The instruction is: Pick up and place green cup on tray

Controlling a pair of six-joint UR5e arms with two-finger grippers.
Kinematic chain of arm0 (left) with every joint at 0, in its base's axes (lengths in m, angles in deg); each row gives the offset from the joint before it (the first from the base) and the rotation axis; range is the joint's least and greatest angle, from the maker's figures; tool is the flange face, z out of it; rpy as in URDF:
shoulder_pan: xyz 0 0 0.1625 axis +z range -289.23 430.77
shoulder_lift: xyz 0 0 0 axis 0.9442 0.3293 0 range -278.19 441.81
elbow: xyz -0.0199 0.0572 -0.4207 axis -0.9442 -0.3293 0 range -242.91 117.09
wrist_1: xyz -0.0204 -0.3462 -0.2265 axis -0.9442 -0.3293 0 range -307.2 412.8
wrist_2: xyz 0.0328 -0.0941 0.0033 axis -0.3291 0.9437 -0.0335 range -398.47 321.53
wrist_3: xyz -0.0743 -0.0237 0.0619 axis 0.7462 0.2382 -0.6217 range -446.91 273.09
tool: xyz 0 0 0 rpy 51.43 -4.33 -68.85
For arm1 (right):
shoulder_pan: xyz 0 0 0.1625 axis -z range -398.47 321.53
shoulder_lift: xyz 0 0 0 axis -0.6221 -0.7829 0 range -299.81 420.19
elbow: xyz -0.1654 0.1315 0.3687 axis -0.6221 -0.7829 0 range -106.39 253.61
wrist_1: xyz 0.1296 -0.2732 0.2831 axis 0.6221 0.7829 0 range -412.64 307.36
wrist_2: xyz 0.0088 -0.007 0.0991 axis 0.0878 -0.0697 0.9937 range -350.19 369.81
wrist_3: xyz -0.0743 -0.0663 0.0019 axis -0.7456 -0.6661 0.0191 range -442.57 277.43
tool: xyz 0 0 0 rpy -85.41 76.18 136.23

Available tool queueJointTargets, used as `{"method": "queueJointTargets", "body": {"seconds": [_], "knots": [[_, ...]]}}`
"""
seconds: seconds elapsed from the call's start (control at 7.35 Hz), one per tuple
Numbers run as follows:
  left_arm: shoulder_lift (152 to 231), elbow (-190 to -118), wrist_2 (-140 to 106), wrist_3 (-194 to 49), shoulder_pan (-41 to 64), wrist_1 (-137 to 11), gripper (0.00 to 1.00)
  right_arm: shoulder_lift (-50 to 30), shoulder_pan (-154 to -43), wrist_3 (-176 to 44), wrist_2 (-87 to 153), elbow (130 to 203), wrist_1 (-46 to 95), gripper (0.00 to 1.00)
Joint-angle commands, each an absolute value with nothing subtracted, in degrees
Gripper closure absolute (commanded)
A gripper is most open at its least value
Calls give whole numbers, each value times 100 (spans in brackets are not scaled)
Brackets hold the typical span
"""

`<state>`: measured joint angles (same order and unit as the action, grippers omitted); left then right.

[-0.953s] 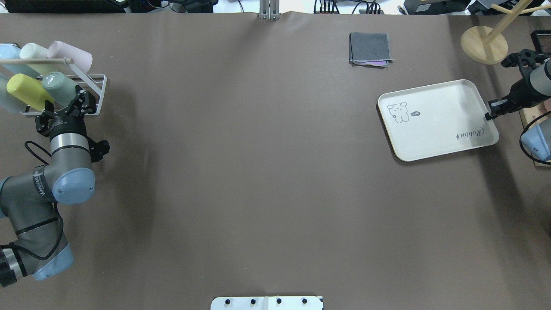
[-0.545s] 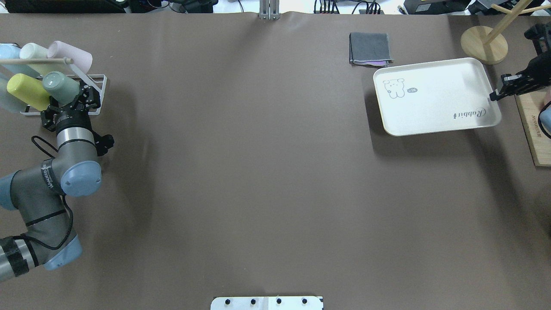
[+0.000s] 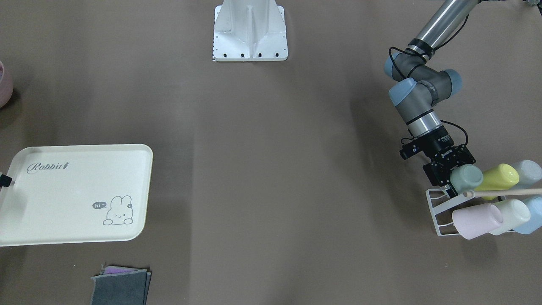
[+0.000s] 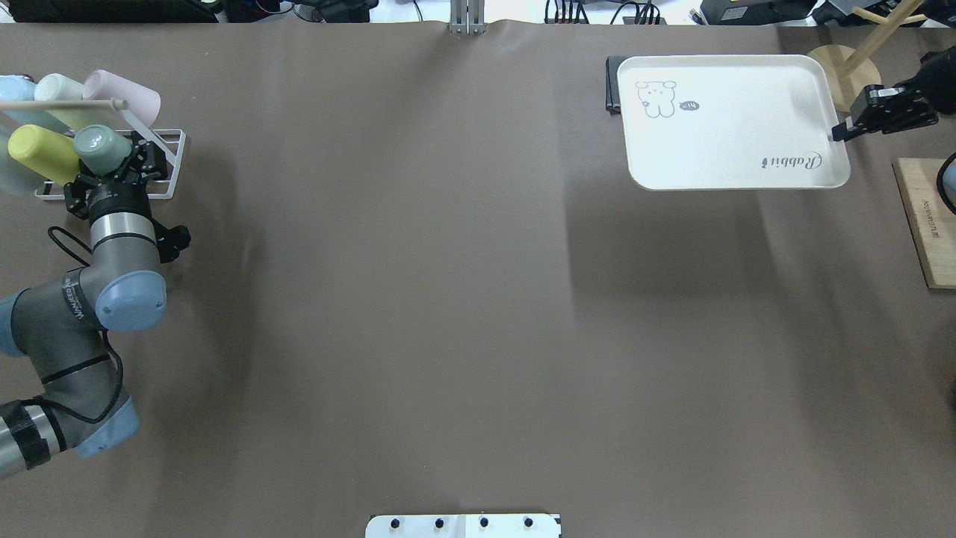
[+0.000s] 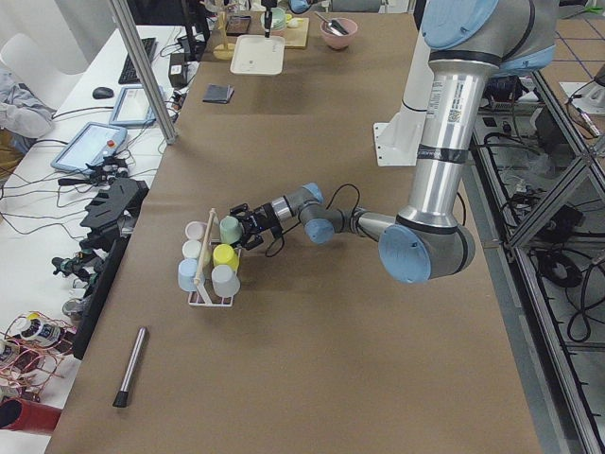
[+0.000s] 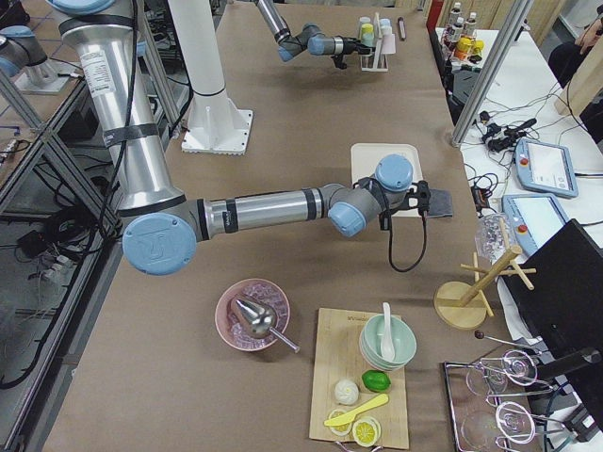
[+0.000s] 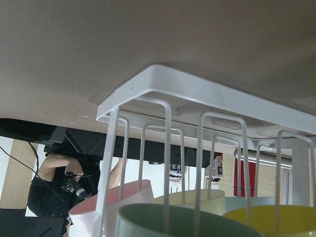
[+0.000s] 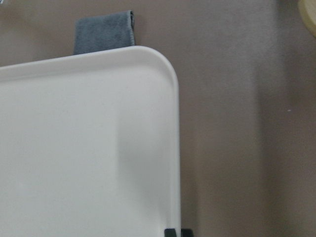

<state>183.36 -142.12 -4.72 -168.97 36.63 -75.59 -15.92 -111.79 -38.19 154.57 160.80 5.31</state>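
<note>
- Presently, left end effector point(image 4: 112, 173) pinching the green cup point(image 4: 101, 148), which sits tilted at the white wire rack point(image 4: 168, 161); cup matte, tapered, smooth plastic.
- Pick looks begun; placing not yet done.
- Far right, the tray point(image 4: 747, 149), cream, rounded corners, raised rim, apparently off the brown surface point(image 4: 448, 299); right end effector point(image 4: 836, 134) clamped on its edge.

The green cup point(image 4: 101, 147) is laid sideways in the left rack point(image 4: 166, 134); the cream tray point(image 4: 736, 123) is seemingly raised, far right.
</note>
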Motion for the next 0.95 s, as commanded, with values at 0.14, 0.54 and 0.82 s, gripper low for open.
{"method": "queueJointTargets", "body": {"seconds": [0.14,0.54,0.82], "knots": [[18552,-13999,-480,-16900,3650,-7579,7,-1575,-10266,-2267,15168,16731,-179,100],[18552,-13955,-498,-16900,3667,-7701,7,-946,-9124,-1141,14458,16583,-220,100],[18552,-13955,-480,-16909,3667,-7702,12,-576,-8473,-936,13651,16475,199,100]]}}
